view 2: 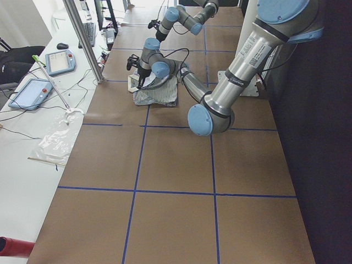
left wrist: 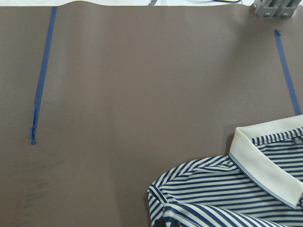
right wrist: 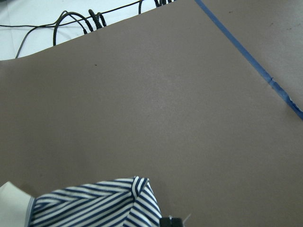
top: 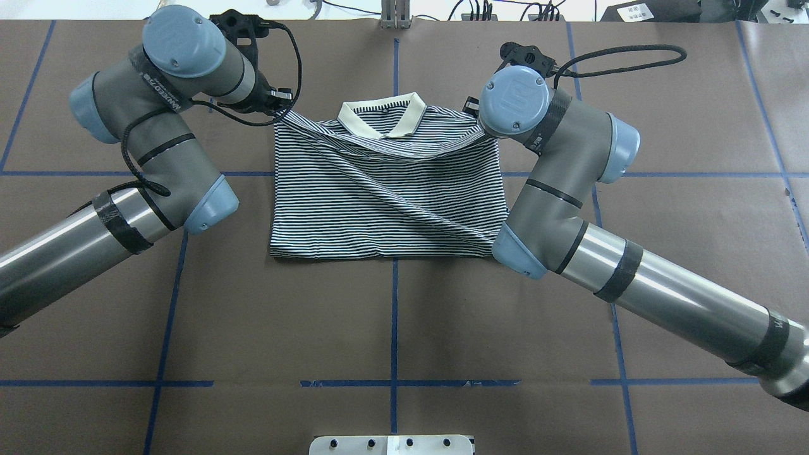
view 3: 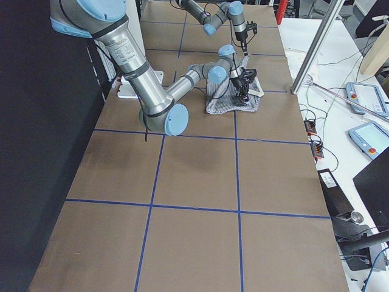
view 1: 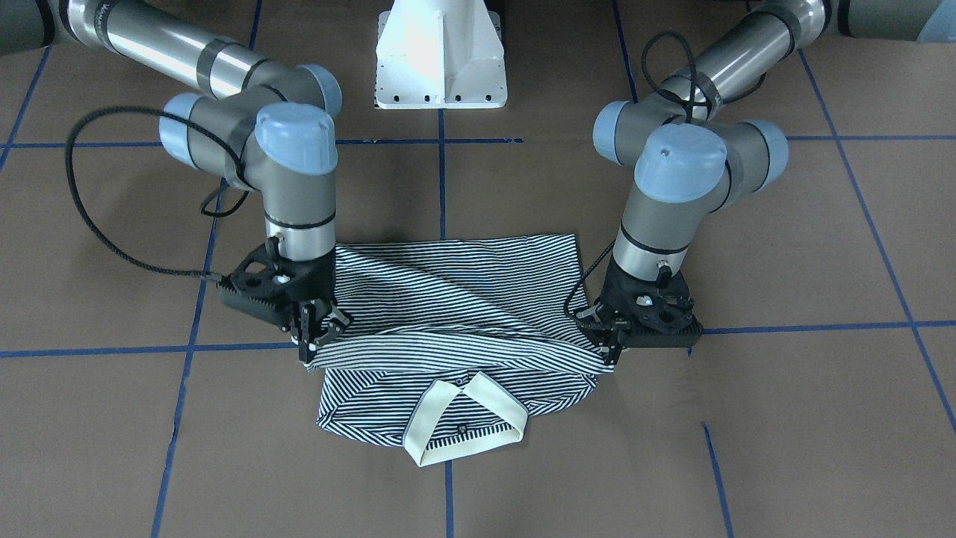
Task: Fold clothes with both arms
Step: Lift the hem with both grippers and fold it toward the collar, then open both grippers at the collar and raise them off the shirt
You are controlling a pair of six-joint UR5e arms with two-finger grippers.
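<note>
The striped polo shirt (view 1: 455, 299) lies on the brown table (view 1: 784, 246) with its cream collar (view 1: 426, 418) on the side away from the robot. Its bottom part is lifted and stretched as a taut band (top: 385, 148) just short of the collar (top: 354, 119). My left gripper (view 1: 609, 345) is shut on one end of that band. My right gripper (view 1: 312, 345) is shut on the other end. From overhead, the left gripper (top: 278, 109) shows beside the shirt's corner, while the right one is hidden under its wrist. The wrist views show the sleeve (left wrist: 189, 189) and a shirt corner (right wrist: 104, 203).
The white pedestal base (view 1: 441, 56) stands behind the shirt at the robot's side. Blue tape lines (top: 393, 297) cross the table. A side bench with tablets (view 2: 33, 91) and a metal post (view 2: 82, 38) runs along the far edge, with cables (right wrist: 85, 21) there.
</note>
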